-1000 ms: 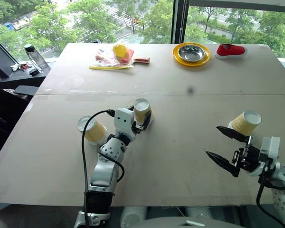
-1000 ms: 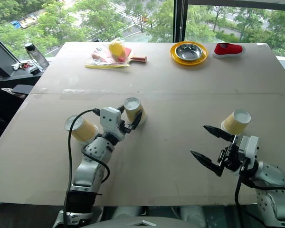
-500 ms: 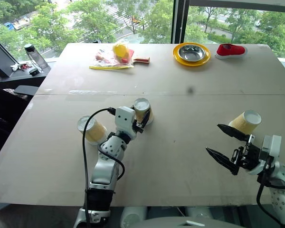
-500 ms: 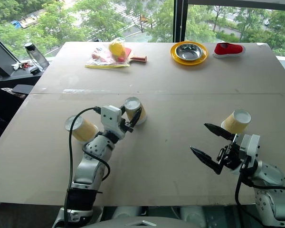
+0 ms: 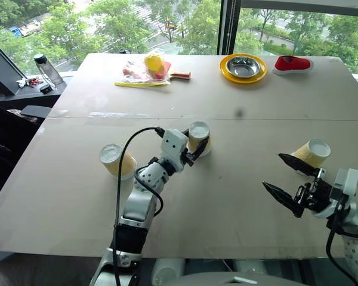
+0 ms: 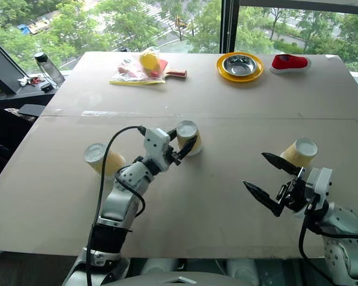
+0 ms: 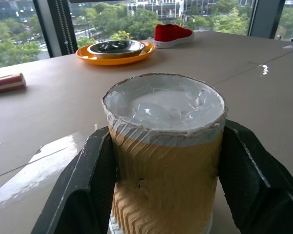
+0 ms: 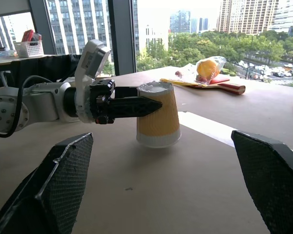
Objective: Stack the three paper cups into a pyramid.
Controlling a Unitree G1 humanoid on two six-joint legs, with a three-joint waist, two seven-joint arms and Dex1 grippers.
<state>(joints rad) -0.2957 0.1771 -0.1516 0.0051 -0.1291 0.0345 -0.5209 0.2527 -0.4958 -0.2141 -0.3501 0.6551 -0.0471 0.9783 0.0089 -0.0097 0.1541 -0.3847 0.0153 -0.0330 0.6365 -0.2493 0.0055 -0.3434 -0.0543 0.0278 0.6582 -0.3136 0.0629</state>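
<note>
Three yellow ribbed paper cups stand white base up on the tan table point(image 5: 238, 196). My left gripper point(image 5: 196, 145) is shut on the middle cup point(image 5: 198, 137), its black fingers point(image 7: 85, 187) pressed to both sides of that cup point(image 7: 166, 156); whether the cup touches the table I cannot tell. The right wrist view shows the same held cup point(image 8: 158, 117). A second cup point(image 5: 117, 161) stands alone to the left. The third cup point(image 5: 312, 153) stands at the right. Beside that cup, on its near left, my right gripper point(image 5: 272, 171) is open and empty.
At the table's far edge are a steel bowl on a yellow plate point(image 5: 243, 67), a red object point(image 5: 292, 63) and a plastic bag with a yellow item point(image 5: 146, 70). A bottle point(image 5: 42, 68) stands off the table at the left.
My left gripper closed on the middle cup and carried it to the right, away from the left cup. The right gripper moved slightly forward, and the other two cups stayed put.
</note>
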